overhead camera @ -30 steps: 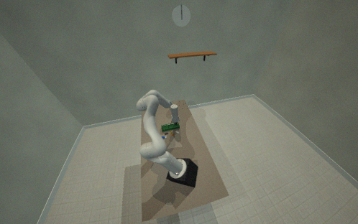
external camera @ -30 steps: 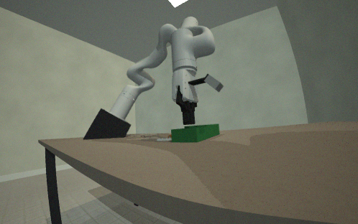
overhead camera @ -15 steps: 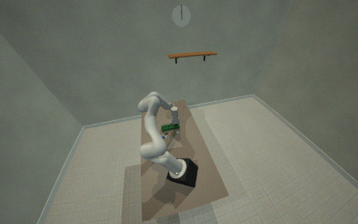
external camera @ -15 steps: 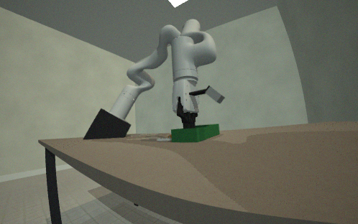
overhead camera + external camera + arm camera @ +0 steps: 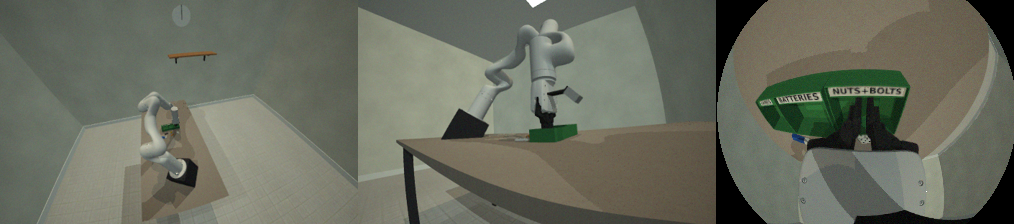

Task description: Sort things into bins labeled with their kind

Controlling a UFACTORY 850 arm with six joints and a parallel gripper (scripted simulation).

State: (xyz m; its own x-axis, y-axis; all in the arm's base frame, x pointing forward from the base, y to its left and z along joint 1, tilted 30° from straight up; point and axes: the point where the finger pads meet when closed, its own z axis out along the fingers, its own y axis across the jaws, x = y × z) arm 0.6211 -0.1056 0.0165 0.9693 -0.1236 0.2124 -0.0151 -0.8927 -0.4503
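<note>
We see a small blue-ended thing point(image 5: 163, 137) point(image 5: 798, 138) on the bench point(image 5: 201, 179) point(image 5: 509, 169) point(image 5: 941, 60), just beside the long, raised-walled green bin point(image 5: 166, 128) point(image 5: 543, 136) point(image 5: 866, 76). Our jaws point down into its NUTS+BOLTS compartment, a narrow gap between them; we cannot tell whether they grip anything. The partition and end wall stand close on either side, with the bench edge well apart.

Compared with one second earlier, the gripper point(image 5: 175, 124) point(image 5: 547, 126) point(image 5: 864, 104) is lower, nearer the top of the desk point(image 5: 205, 183) point(image 5: 638, 165) point(image 5: 831, 30), between its two long edges and toward the short edge farther from the arm's base point(image 5: 195, 184) point(image 5: 445, 137). In the exterior view, its fingertips have descended from above the green bin point(image 5: 164, 129) point(image 5: 543, 136) point(image 5: 866, 76) to behind its rim.
</note>
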